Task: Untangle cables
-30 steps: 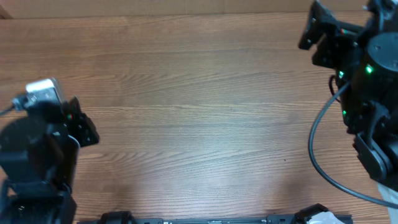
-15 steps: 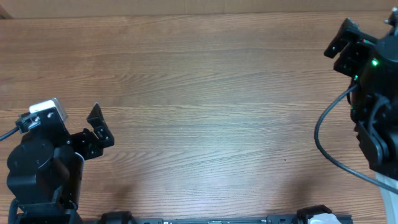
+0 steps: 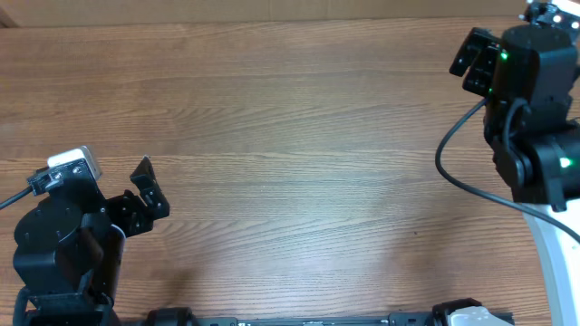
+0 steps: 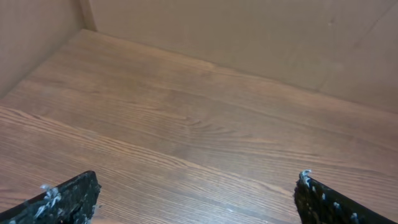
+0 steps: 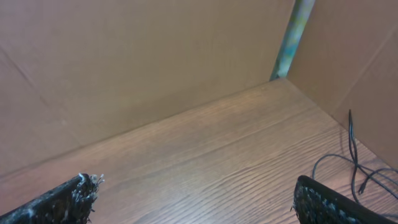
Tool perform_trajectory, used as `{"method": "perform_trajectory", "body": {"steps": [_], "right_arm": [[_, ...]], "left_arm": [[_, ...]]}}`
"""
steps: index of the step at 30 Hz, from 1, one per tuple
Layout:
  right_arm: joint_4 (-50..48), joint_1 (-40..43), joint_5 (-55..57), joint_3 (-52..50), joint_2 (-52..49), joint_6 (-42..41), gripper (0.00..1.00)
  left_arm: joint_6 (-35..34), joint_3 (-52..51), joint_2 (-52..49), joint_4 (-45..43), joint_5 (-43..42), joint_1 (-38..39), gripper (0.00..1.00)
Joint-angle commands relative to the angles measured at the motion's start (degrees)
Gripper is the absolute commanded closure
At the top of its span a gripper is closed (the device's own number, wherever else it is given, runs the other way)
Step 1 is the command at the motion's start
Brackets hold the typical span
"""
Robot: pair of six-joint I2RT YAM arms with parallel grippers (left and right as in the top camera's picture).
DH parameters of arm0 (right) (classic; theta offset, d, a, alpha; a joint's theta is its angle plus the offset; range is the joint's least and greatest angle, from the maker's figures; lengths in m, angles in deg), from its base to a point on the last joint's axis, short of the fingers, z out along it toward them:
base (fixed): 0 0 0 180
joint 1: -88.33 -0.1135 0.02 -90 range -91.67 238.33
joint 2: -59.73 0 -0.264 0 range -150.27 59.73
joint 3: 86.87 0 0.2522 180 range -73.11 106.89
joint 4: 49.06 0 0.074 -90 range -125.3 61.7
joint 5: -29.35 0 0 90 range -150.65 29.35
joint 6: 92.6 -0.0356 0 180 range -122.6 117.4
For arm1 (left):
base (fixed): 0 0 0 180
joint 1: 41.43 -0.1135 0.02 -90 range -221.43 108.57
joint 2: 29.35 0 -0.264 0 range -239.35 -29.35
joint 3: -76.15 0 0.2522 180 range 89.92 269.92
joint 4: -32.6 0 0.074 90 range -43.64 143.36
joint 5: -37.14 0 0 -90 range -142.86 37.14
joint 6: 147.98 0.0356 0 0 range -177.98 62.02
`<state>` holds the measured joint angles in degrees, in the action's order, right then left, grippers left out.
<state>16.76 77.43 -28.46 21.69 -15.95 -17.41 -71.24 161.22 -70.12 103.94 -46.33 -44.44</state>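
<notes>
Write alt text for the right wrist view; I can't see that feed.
Thin black cables lie loose on the wooden table at the picture's right edge, near a cardboard wall. The right gripper is open in the foreground, holding nothing.

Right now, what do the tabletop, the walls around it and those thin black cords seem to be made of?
Tabletop: wood or wood-look laminate, matte brown; long grain lines run across it.
Walls: probably cardboard, dull tan, with fold creases.
Cords: likely plastic- or rubber-sheathed wire, matte black; they bend in loose curves.
</notes>
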Motion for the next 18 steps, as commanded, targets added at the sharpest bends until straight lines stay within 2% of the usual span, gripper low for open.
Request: {"method": "perform_trajectory", "body": {"steps": [1, 9, 13, 18], "right_arm": [[-0.2, 0.2, 0.7, -0.3, -1.4, -0.3, 0.0], [-0.3, 0.2, 0.7, -0.3, -4.2, -0.3, 0.0], [-0.3, 0.2, 0.7, -0.3, -5.2, -0.3, 0.0], [-0.2, 0.2, 0.7, -0.3, -5.6, -0.3, 0.0]], "left_arm": [[1.7, -0.2, -0.1, 1.0, 3.8, 0.1, 0.0], [-0.6, -1.8, 5.7, -0.3, 4.2, 2.5, 0.0], [-3.1, -7.0, 13.3, -7.1, 4.2, 4.7, 0.0], [-3.6, -18.1, 24.7, -19.5, 4.4, 6.9, 0.0]]}}
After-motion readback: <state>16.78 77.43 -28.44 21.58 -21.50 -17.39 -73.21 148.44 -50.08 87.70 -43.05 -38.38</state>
